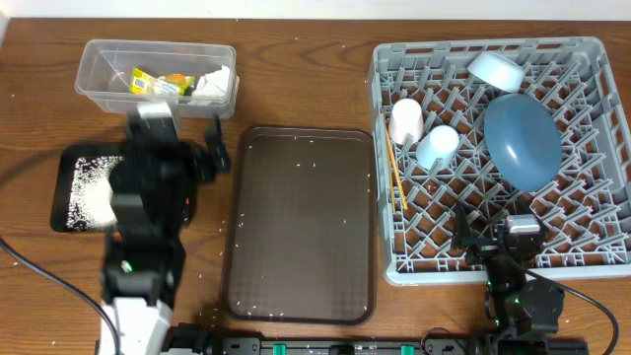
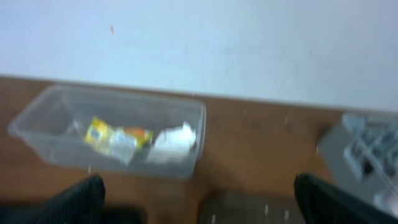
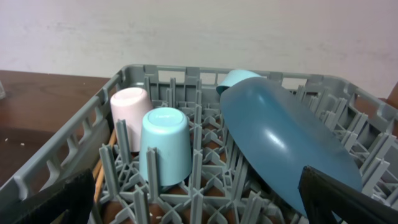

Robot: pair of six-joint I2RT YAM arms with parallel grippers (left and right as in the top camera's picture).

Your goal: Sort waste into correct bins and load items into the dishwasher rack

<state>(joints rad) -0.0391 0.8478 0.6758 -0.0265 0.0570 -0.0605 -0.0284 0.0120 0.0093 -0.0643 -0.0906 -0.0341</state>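
Observation:
The clear tub (image 1: 94,61) at the back left holds a yellow-green wrapper (image 1: 148,82) and a white tissue (image 1: 210,85). White rice (image 1: 94,187) lies in the black tray (image 1: 69,163). My left gripper (image 1: 179,138) hangs open and empty in front of the tub (image 2: 37,121). The grey rack (image 1: 601,118) carries the blue plate (image 1: 521,140), the bowl (image 1: 495,70), the pink cup (image 1: 405,120), the light-blue cup (image 1: 438,144) and the chopsticks (image 1: 394,168). Over the rack's front edge my right gripper (image 1: 498,232) is open and empty, facing the cups (image 3: 165,146) and plate (image 3: 280,143).
A large dark brown serving tray (image 1: 301,222) lies between the black tray and the rack, with nothing on it. My left arm partly covers the black tray's right side. A white wall stands behind the table.

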